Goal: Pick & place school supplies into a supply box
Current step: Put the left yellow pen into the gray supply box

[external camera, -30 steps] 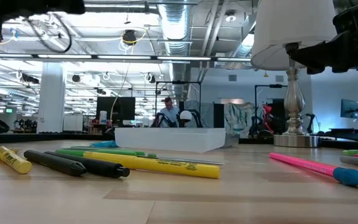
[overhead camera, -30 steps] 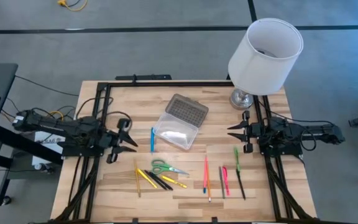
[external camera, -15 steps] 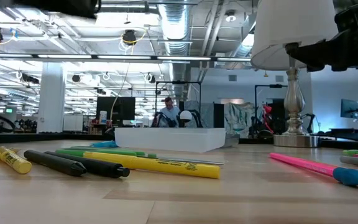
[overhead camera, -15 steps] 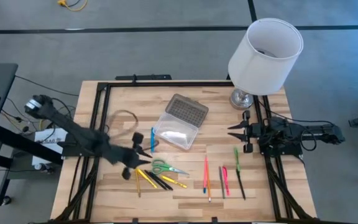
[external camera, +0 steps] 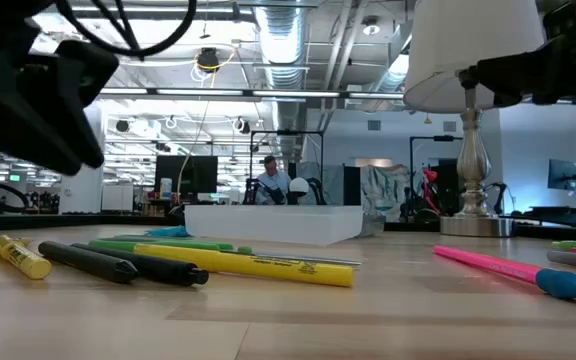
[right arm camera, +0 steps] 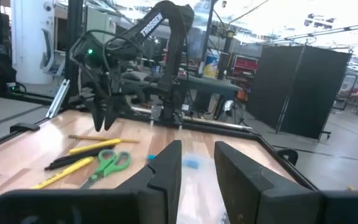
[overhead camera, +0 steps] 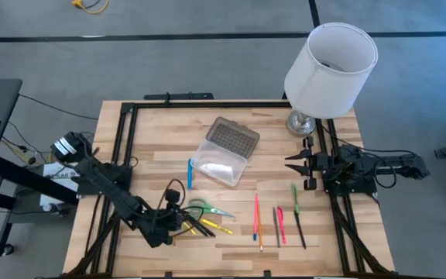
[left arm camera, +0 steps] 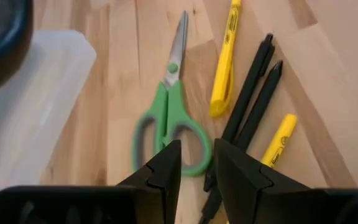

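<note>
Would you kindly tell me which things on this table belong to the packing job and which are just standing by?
For the job: green scissors, yellow and black markers, blue pen, pink and red pens, clear box, left gripper.
Standing by: white lamp, right gripper.

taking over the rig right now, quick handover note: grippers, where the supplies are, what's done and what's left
Left gripper: fingers nearly closed, empty, poised over the green-handled scissors and the yellow and black markers.
Right gripper: waiting at the right edge, holding nothing.
Clear plastic supply box with its grey dotted lid open sits mid-table; a blue pen lies beside it.
Pink, red and green pens lie front right.
Done: nothing visibly boxed. Left: everything.
</note>
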### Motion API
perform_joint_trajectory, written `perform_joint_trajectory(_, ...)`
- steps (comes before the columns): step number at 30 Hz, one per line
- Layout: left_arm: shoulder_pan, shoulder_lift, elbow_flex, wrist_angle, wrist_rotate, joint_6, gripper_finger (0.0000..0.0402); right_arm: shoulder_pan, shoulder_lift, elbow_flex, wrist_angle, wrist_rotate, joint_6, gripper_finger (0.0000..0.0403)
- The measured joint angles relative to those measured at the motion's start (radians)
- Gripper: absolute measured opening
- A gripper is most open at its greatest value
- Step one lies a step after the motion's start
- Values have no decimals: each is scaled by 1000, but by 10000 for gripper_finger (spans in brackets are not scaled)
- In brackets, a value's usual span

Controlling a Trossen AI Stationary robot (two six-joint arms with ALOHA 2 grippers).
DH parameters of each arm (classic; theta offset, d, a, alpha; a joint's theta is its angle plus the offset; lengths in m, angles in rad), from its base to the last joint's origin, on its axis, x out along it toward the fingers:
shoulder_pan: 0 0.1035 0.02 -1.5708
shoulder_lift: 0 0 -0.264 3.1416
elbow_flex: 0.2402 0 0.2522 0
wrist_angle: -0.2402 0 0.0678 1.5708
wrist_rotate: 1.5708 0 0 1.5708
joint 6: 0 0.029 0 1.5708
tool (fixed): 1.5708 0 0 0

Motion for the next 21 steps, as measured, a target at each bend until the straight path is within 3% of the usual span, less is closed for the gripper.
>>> perform_joint_trajectory(12,-24,17,0,11,-7,-169,91,-4,0,0,2,1,-33,92)
perform_joint_trajectory(21,-24,16,0,92,-62,-165,91,-4,0,0,1,0,-28,92)
